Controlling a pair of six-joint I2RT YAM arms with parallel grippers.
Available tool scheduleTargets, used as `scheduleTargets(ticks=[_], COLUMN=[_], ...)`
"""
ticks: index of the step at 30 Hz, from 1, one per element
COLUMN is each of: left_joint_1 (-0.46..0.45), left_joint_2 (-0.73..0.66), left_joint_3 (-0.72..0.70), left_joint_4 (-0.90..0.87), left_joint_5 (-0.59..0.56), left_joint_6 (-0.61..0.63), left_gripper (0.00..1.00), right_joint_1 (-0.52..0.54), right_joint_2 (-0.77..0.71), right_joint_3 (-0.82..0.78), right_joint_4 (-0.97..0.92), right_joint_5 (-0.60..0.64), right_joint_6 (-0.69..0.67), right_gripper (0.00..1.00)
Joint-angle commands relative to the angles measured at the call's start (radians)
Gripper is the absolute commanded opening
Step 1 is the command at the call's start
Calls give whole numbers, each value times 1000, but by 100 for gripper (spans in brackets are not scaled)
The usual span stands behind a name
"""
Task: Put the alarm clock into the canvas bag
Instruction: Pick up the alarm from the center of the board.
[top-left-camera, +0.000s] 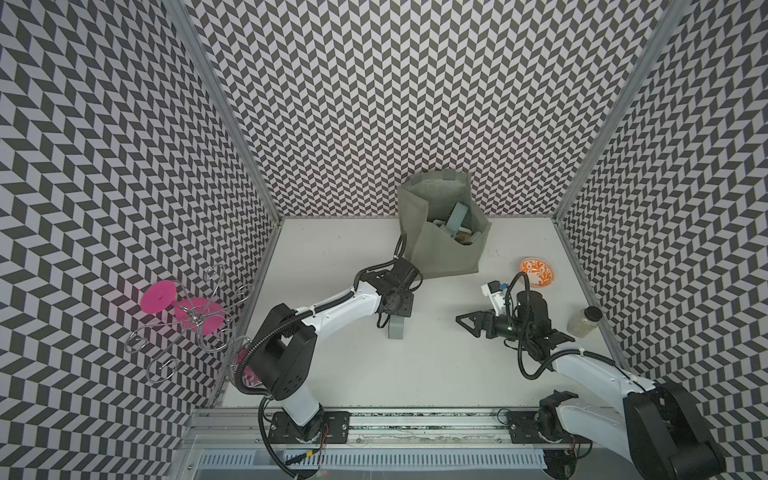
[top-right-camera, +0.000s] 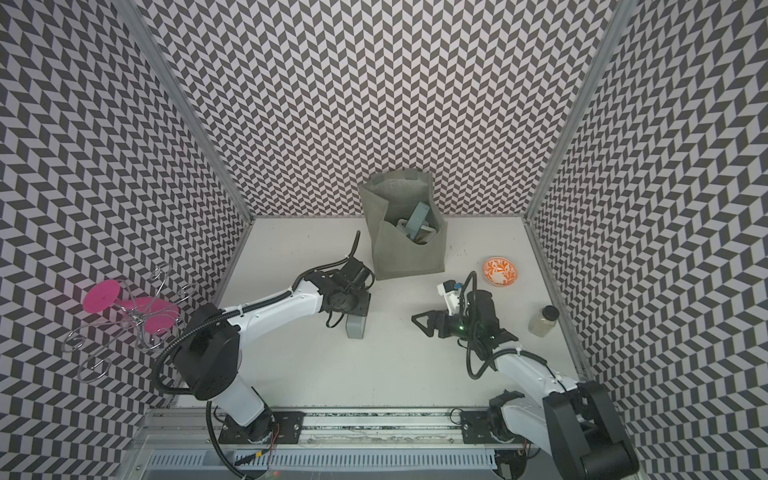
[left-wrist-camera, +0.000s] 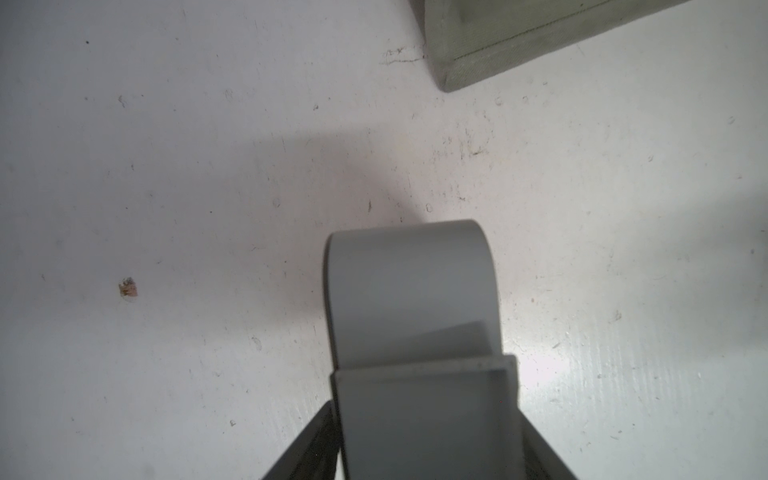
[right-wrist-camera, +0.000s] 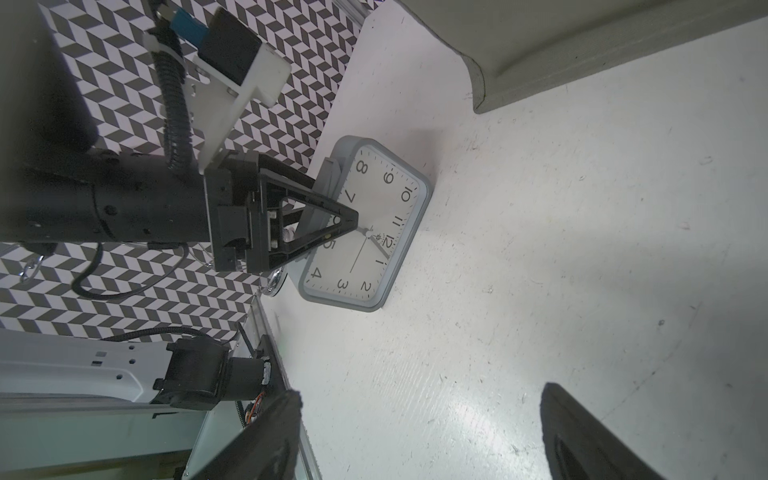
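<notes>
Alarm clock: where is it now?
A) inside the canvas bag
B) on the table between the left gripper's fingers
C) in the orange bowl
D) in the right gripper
B: the alarm clock rests on the table, the left gripper straddling it, outside the canvas bag.

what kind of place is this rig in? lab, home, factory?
Most likely a robot lab test cell: two arms bolted to a rail at the front of a white table, zigzag-patterned walls closing in three sides, and odd household props such as a bowl and a jar.
</notes>
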Motion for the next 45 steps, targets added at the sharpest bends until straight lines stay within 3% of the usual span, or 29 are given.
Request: scheduleTargets(ticks=[1, 15, 34, 38, 45], left_joint_1=[-1, 1, -1, -1, -1], left_joint_2=[15, 9, -238, -338, -466], left_joint_3=[28, 51, 100, 101, 39], left_joint_4=[2, -7, 38, 125, 456], left_joint_5=[-19, 2, -106, -152, -139], left_joint_6=[9, 61, 138, 163, 215], left_gripper=[53, 29, 29, 27, 25], right_joint_1=[-7, -10, -13, -13, -13], right_joint_2=[3, 10, -17, -31, -59], right_joint_3=[-9, -12, -20, -19, -2], right_joint_4=[37, 55, 75, 80, 83], right_joint_5=[-1, -29, -61, -62, -61], right_joint_6=[-16, -10, -2, -4, 16], right_gripper=[88, 88, 88, 87, 87])
